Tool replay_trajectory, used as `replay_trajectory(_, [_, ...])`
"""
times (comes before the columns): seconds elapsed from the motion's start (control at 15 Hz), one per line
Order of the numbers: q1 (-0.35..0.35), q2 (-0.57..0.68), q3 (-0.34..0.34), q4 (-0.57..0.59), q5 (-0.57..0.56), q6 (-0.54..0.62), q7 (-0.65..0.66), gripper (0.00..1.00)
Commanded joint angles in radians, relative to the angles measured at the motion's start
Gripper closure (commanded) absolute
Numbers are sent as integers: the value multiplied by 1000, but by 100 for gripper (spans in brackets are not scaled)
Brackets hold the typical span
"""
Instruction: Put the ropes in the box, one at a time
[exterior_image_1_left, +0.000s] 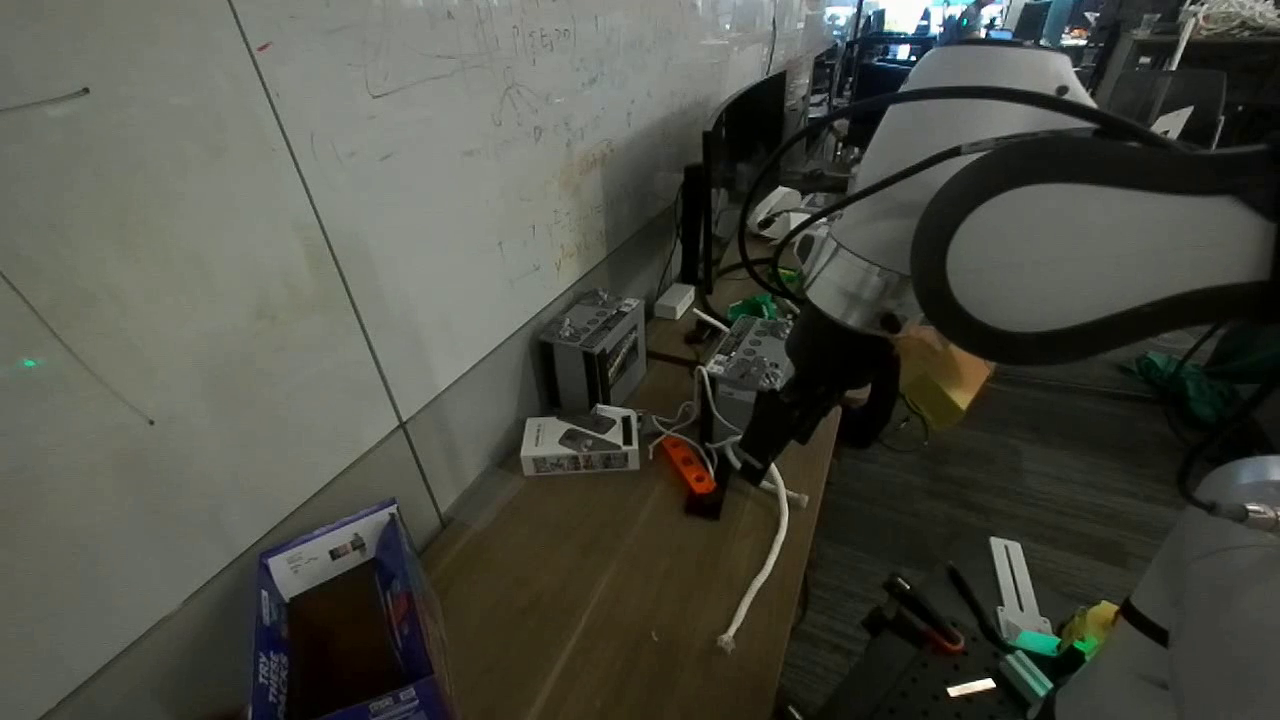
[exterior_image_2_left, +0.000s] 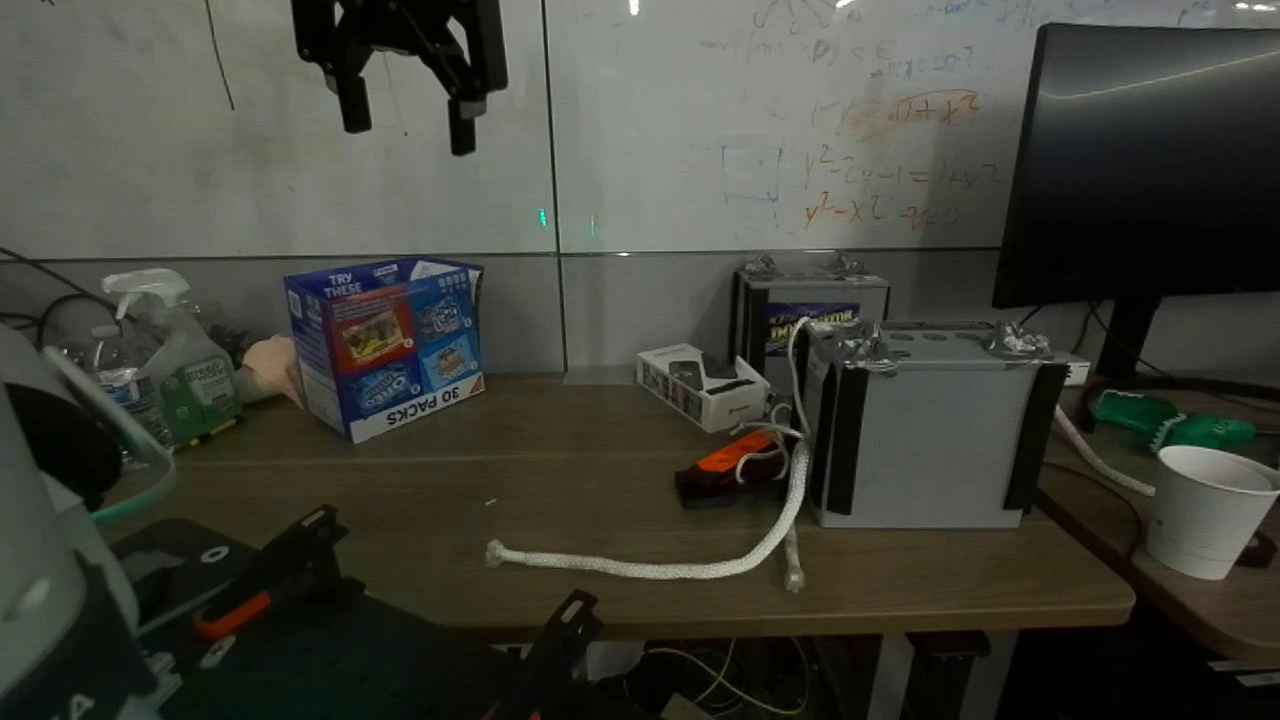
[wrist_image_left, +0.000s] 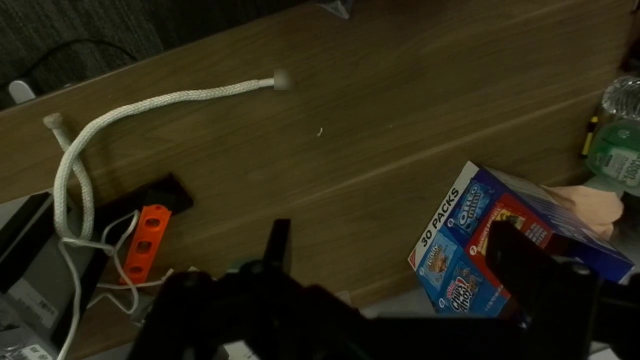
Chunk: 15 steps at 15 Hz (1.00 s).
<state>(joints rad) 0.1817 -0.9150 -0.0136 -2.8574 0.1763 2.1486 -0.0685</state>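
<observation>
A thick white rope (exterior_image_2_left: 640, 570) curves along the table's front edge in both exterior views, and the wrist view shows this rope (wrist_image_left: 135, 106) doubling back into a loop. Thinner white cord (wrist_image_left: 76, 300) tangles near it and over the orange object. The box (exterior_image_2_left: 410, 340), printed blue-purple, stands upright at the far side; its top is open, and the brown inside (exterior_image_1_left: 340, 640) lies in shadow. My gripper (exterior_image_2_left: 408, 130) hovers high above the table with its fingers wide apart. In the wrist view, nothing is between the gripper (wrist_image_left: 389, 237) fingertips, and the box lies below, partly behind one finger.
Grey-white units (exterior_image_2_left: 930, 440) stand beside the ropes, with a white carton (exterior_image_2_left: 705, 385) near the wall. The orange object (exterior_image_2_left: 740, 452) rests on something black. A spray bottle (exterior_image_2_left: 190, 370) is beside the box. A monitor (exterior_image_2_left: 1150, 170) and a paper cup (exterior_image_2_left: 1210, 510) are farther along.
</observation>
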Motion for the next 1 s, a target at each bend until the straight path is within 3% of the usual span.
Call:
replay_trajectory(0.0, [-25,87,42,11,-13,112,11,0])
replay_trajectory(0.27, [-79,291,111,32,-88,392,63,0])
replay_trajectory(0.6, [-237,637,194,84,-225,704,256,0])
replay_trajectory(0.8, [-382,814,247,156,-431,747,412,0])
replay_trajectory(0.93, [-524,860,339,201,-613,679,502,0])
